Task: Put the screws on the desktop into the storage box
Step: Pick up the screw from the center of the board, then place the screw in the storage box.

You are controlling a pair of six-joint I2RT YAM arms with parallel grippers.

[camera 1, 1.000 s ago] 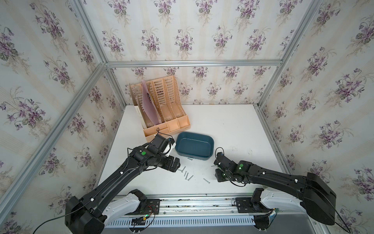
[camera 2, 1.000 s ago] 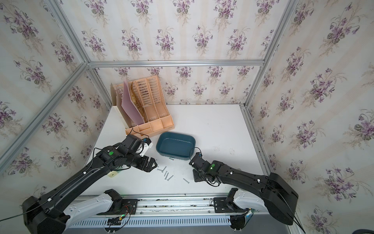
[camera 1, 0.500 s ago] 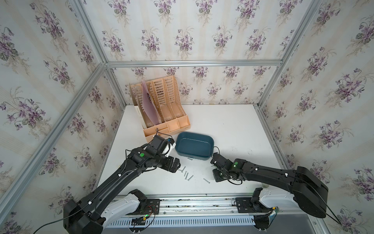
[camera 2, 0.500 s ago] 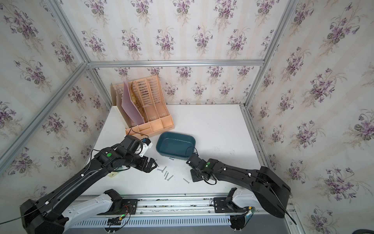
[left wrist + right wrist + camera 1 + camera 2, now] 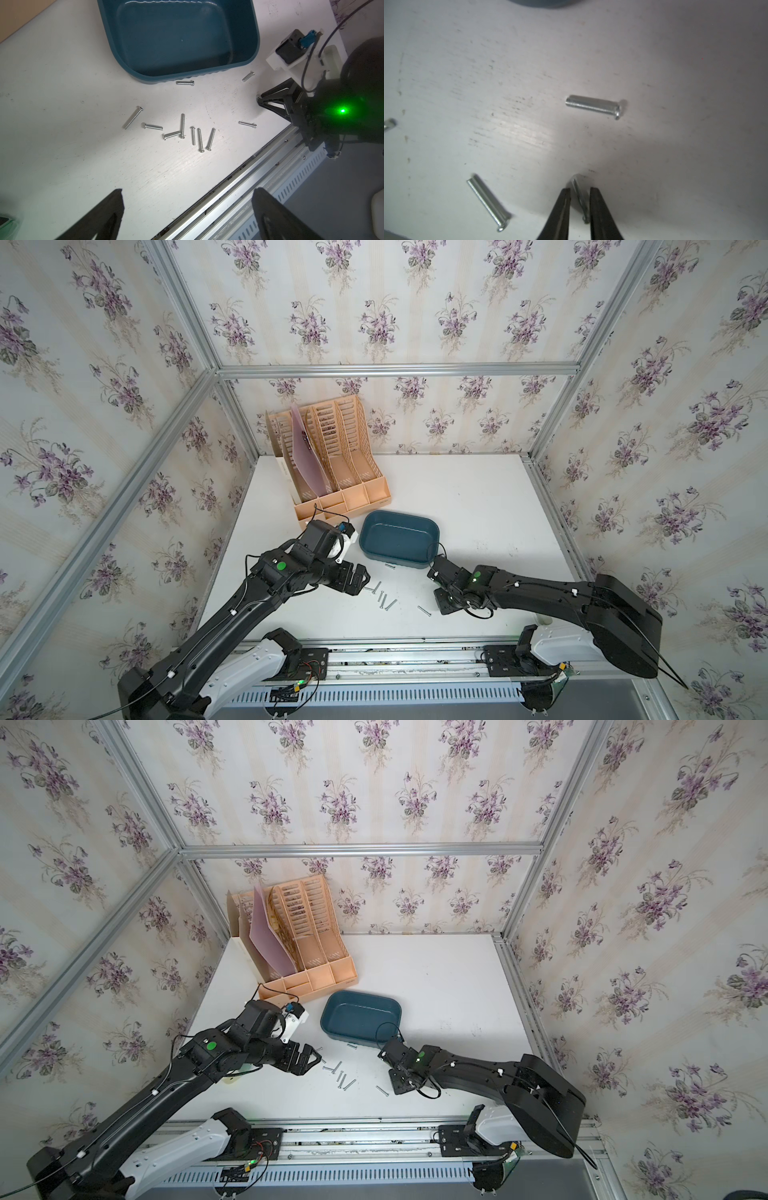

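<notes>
Screws (image 5: 200,140): thin, silver, small heads. All the ones in view lie on the white desk (image 5: 478,506), outside the storage box (image 5: 397,537).

Main scatter is seven pieces, lying flat between the box's near wall and the front rail (image 5: 395,655). Two of them touch at one end and three lie almost parallel, close together. One more screw lies just beside the box wall and along it. Two others lie apart from the scatter, one on each side of the right gripper (image 5: 259,100).

Right gripper: low over the desk, near the box's corner. Right wrist view shows its fingertips (image 5: 562,207) drawn nearly together, with a single screw lying lengthwise in the slot between them. That view is blurred, and a sliver of desk seems to show beside the shank. The pads do not pinch it yet.

Left gripper (image 5: 188,190): jaws spread as wide as they go, nothing between them. It hovers above the desk just beside the scatter, on the side away from the right gripper.

Storage box: dark teal, open top, rounded corners, sits mid-desk. Just behind it stands a peach file organizer (image 5: 332,472), near but apart, with a pink folder (image 5: 305,456) in one slot.
</notes>
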